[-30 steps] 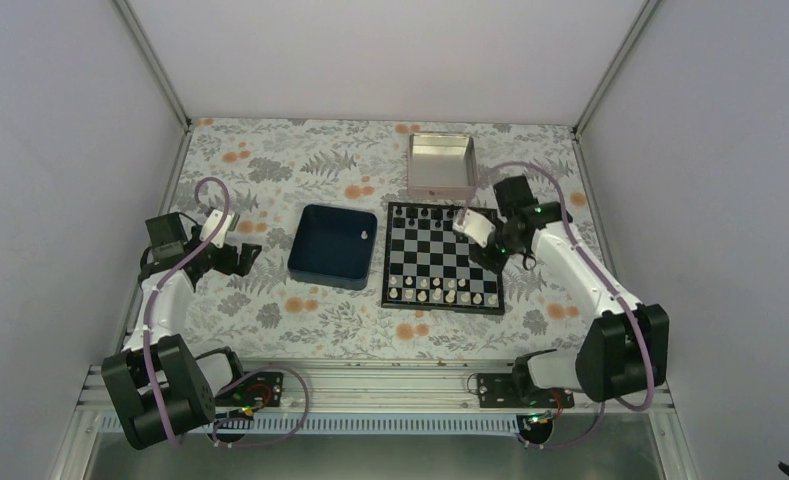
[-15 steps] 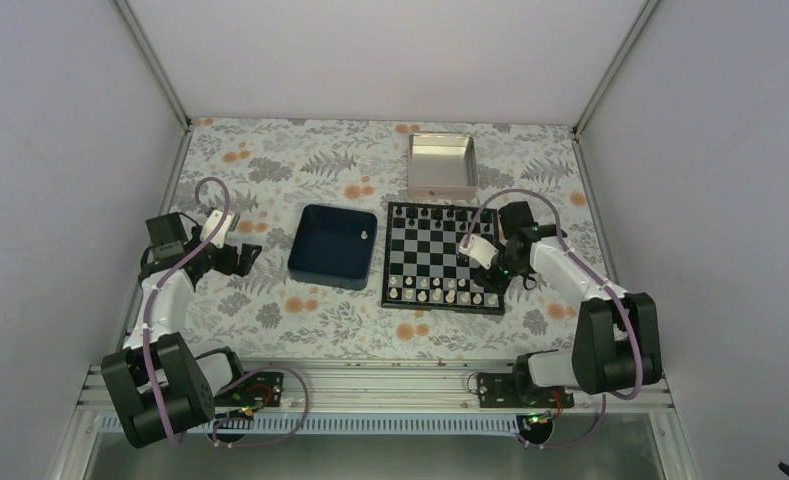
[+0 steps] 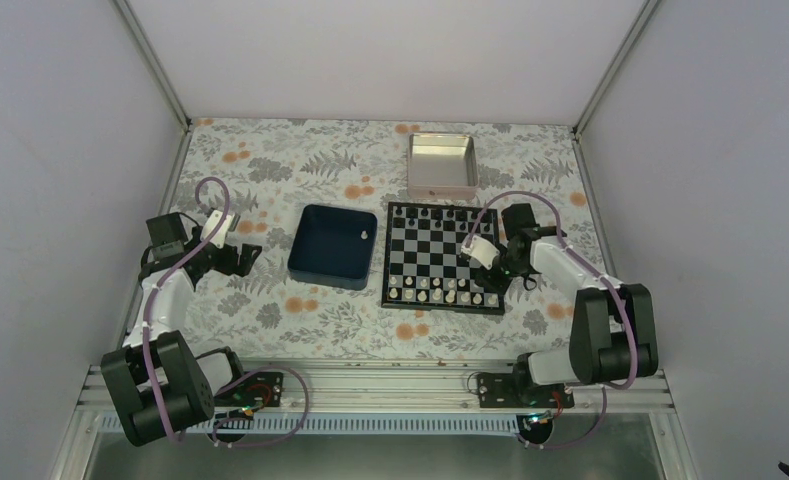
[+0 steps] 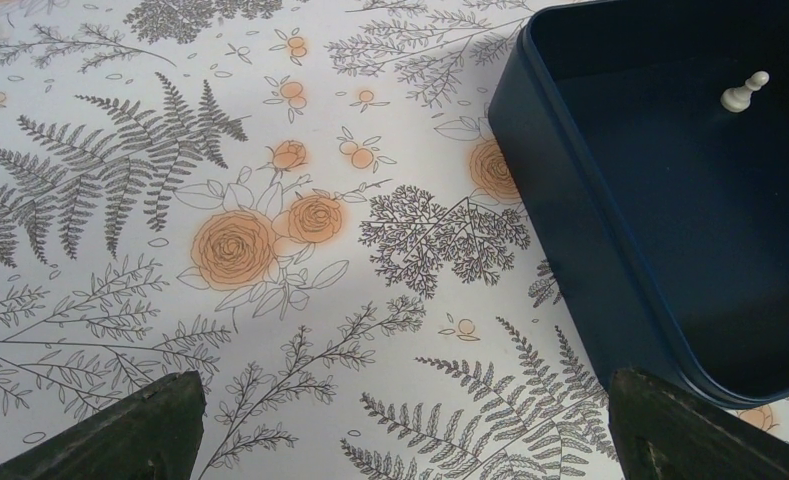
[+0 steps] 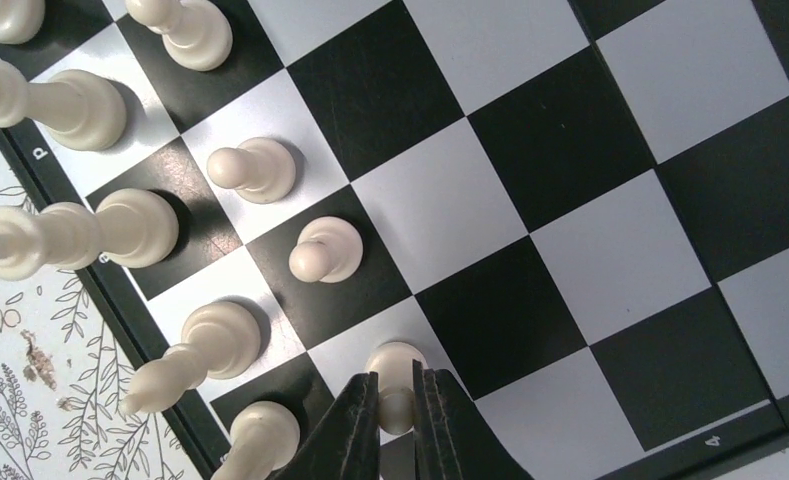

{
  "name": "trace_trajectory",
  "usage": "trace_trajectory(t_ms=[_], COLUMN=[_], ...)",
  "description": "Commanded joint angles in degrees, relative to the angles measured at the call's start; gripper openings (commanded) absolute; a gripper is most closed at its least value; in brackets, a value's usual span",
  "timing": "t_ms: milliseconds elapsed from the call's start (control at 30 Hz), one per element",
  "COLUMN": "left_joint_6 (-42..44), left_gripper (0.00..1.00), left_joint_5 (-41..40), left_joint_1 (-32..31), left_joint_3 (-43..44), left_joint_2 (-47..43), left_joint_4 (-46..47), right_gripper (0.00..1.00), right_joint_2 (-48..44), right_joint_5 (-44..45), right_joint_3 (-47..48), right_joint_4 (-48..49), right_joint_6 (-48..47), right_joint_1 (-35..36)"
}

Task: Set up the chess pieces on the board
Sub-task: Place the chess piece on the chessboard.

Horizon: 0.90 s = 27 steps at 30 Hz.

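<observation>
The black-and-white board (image 3: pixel 440 258) lies mid-table, with cream chess pieces (image 3: pixel 438 290) along its near rows and black ones at the far row. My right gripper (image 5: pixel 396 400) is shut on a cream pawn (image 5: pixel 394 368) whose base rests on a white square near the board's right corner. Several other cream pieces (image 5: pixel 325 250) stand beside it. One more cream pawn (image 4: pixel 744 92) lies inside the dark blue tray (image 4: pixel 610 250). My left gripper (image 4: pixel 400 430) hangs open over the floral cloth, left of that tray, with nothing between its fingers.
A silver metal tin (image 3: pixel 442 166) sits behind the board. The blue tray (image 3: pixel 333 246) stands just left of the board. Grey walls enclose the floral-clothed table (image 3: pixel 270 170) on three sides.
My right arm swung down and toward the near right corner of the board, bringing the cream pawn onto a square there. The left arm has stayed still.
</observation>
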Motion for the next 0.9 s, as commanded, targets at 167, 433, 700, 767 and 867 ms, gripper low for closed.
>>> trace_trajectory(t_ms=[167, 433, 700, 767, 867], left_joint_6=[0.4, 0.6, 0.6, 0.7, 0.7], left_gripper=[1.0, 1.0, 1.0, 1.0, 1.0], left_joint_5=[0.7, 0.8, 1.0, 1.0, 1.1], left_joint_1=[0.3, 0.3, 0.3, 0.3, 0.3], left_joint_3=[0.3, 0.3, 0.3, 0.3, 0.3], left_joint_2=[0.5, 0.4, 0.4, 0.3, 0.2], left_joint_4=[1.2, 1.1, 1.1, 1.0, 1.0], right_gripper=[0.1, 0.12, 0.34, 0.39, 0.41], right_joint_2=[1.6, 2.4, 0.6, -0.1, -0.8], right_joint_5=[-2.4, -1.6, -1.3, -2.3, -4.4], right_joint_3=[-0.7, -0.1, 3.2, 6.0, 11.2], right_joint_4=[-0.1, -0.6, -2.9, -4.9, -7.6], right_joint_6=[-1.4, -1.0, -0.3, -0.2, 0.1], right_joint_1=[-0.7, -0.7, -0.8, -0.8, -0.7])
